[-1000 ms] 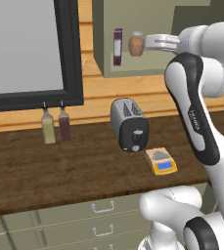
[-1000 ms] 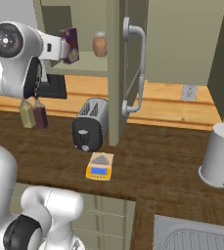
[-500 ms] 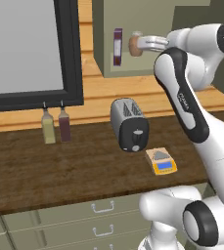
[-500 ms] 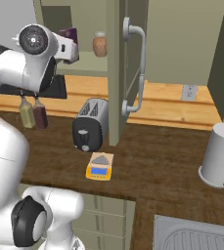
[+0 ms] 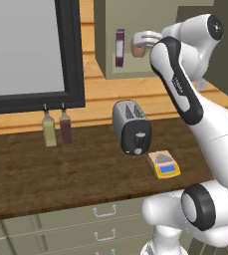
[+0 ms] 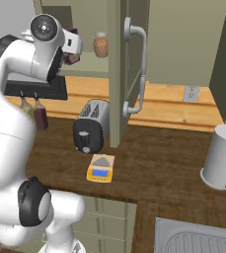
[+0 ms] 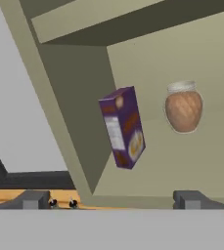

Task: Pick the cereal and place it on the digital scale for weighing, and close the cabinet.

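The cereal is a thin dark purple box standing upright on the shelf of the open olive-green cabinet; it also shows at the shelf's left. My gripper faces the shelf from just in front, open, with nothing between its fingers. Seen from the left base, the gripper hovers a little right of the box. The cabinet door stands swung open, its silver bar handle facing out. On the counter lies the yellow-orange digital scale, in front of the toaster.
A brown jar stands right of the cereal on the same shelf. Two bottles stand under the dark-framed window. A white paper towel roll and a sink are at the right. Drawers run below the counter.
My hand has moved left toward the cabinet shelf, closer to the cereal. The jaws stayed open. Nothing on the counter moved.
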